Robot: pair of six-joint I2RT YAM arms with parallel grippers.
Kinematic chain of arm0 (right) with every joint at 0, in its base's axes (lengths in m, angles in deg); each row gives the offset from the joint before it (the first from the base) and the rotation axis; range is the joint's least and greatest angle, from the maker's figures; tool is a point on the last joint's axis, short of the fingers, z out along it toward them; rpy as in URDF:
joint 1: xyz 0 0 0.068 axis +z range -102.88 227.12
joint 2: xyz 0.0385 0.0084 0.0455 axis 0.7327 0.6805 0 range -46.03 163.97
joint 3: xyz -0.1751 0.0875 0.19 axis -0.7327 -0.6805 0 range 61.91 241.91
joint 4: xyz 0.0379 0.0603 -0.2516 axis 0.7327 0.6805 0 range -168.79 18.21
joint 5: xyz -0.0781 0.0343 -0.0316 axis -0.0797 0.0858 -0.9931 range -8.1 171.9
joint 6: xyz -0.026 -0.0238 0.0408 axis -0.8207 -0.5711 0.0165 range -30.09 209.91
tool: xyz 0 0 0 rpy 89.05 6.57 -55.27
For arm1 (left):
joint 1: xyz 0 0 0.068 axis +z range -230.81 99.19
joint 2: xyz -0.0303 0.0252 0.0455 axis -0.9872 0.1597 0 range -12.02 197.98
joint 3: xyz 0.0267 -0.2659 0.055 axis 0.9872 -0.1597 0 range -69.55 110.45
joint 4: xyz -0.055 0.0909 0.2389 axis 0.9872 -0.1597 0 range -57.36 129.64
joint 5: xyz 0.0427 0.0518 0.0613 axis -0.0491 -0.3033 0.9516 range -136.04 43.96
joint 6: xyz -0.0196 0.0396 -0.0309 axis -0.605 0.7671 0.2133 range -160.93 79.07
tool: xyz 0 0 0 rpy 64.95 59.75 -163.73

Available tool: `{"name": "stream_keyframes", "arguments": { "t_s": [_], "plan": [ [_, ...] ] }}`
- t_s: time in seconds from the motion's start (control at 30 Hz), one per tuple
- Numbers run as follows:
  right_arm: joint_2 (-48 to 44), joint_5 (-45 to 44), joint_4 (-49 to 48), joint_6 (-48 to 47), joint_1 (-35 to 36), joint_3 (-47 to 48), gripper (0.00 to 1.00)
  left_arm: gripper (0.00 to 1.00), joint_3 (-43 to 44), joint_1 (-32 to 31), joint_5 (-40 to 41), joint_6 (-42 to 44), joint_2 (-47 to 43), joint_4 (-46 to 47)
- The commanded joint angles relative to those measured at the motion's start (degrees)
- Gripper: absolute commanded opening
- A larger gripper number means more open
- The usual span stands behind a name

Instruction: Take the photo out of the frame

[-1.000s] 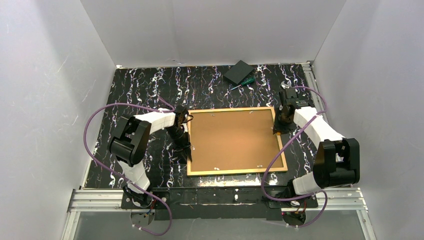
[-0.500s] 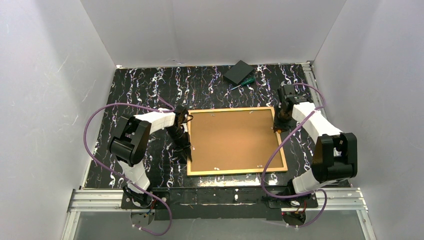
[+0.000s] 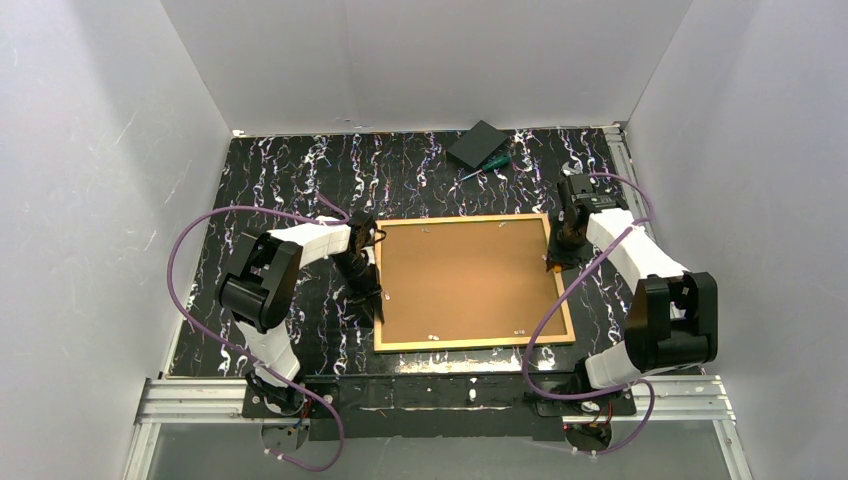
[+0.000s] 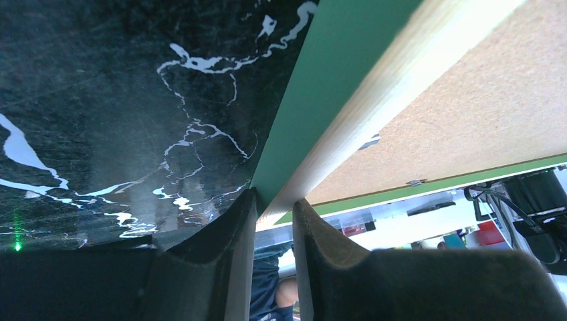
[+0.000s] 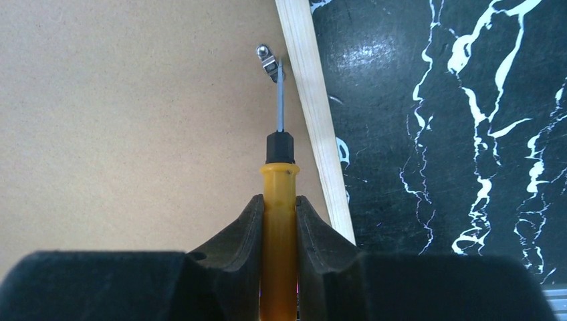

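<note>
Top view: The frame (image 3: 470, 343) lies face down at the middle of the table (image 3: 280, 170), its pale wood rim up. The backing board (image 3: 465, 280) fills the frame's opening and covers it fully; the photo cannot be seen in any view. The left gripper (image 3: 366, 288) sits at the frame's left edge, the right gripper (image 3: 556, 256) at its right edge. Bare table runs along all four sides of the frame. The far strip holds a black box (image 3: 477, 143) and a green screwdriver (image 3: 487, 163), both well apart from the frame.

Left wrist view: The left gripper (image 4: 274, 207) stands narrow, clamped on the frame's rim (image 4: 334, 87), one finger on the green side and one on the wood side. The backing board (image 4: 481, 100) lies to the right of the rim, open table (image 4: 100, 100) to the left.

Right wrist view: The right gripper (image 5: 279, 207) is closed on a yellow screwdriver (image 5: 279, 187). Its tip touches a metal tab (image 5: 267, 57) on the backing board (image 5: 134, 120), just beside the wood rim (image 5: 314, 100). Beyond the rim lies open table (image 5: 455, 100).
</note>
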Motion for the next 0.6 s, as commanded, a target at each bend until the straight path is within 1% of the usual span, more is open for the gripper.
{"name": "stream_keyframes", "arguments": {
  "t_s": [0.0, 0.23, 0.3, 0.43, 0.5, 0.57],
  "plan": [
    [-1.3, 4.1, 0.9, 1.1, -0.1, -1.6, 0.01, 0.00, -1.1, 0.1, -1.2, -2.2, 1.4, -6.5],
    [-3.9, 5.1, 0.0, 1.3, 0.0, -2.2, 0.01, 0.00, -1.2, 0.1, -1.3, -2.4, 1.3, -6.4],
    [-6.9, 6.5, 1.0, 2.2, 0.4, -1.9, 0.01, 0.00, -1.2, 0.1, -1.4, -2.4, 1.4, -6.3],
    [-15.3, 2.1, 5.4, 5.8, 3.2, -1.8, 0.01, 0.00, -1.3, 0.1, -1.3, -2.4, 1.4, -6.2],
    [-19.6, 3.9, 5.6, 7.6, 4.4, -3.8, 0.01, 0.00, -1.3, 0.1, -1.5, -2.6, 1.7, -6.0],
    [-23.2, 8.5, 3.2, 9.3, 5.6, -7.0, 0.01, 0.00, -1.2, 0.1, -2.0, -2.8, 2.1, -5.8]
  ]
}}
